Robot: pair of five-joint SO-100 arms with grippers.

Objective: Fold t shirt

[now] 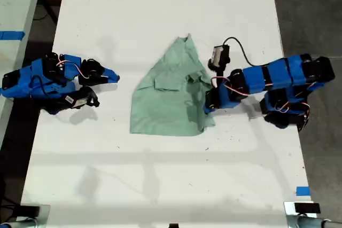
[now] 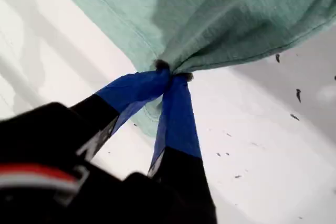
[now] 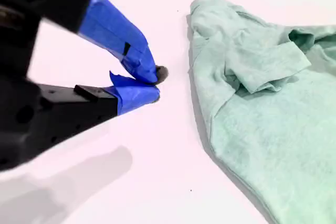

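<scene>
The t shirt (image 1: 170,92) lies near the middle of the white table (image 1: 160,4), its narrow tip toward twelve o'clock in the exterior view. Our first pincer (image 2: 172,75) is clamped on a bunched edge of the cloth at about four o'clock of the garment (the fabric gathers to a knot at the jaw tips). Our second pincer (image 3: 152,84), jaws nearly together and holding nothing, rests well apart at nine o'clock. To fold cleanly, we judge the pinched edge should be lifted just clear of the table and carried straight across toward nine o'clock, keeping the grip firm so the cloth lays flat.
</scene>
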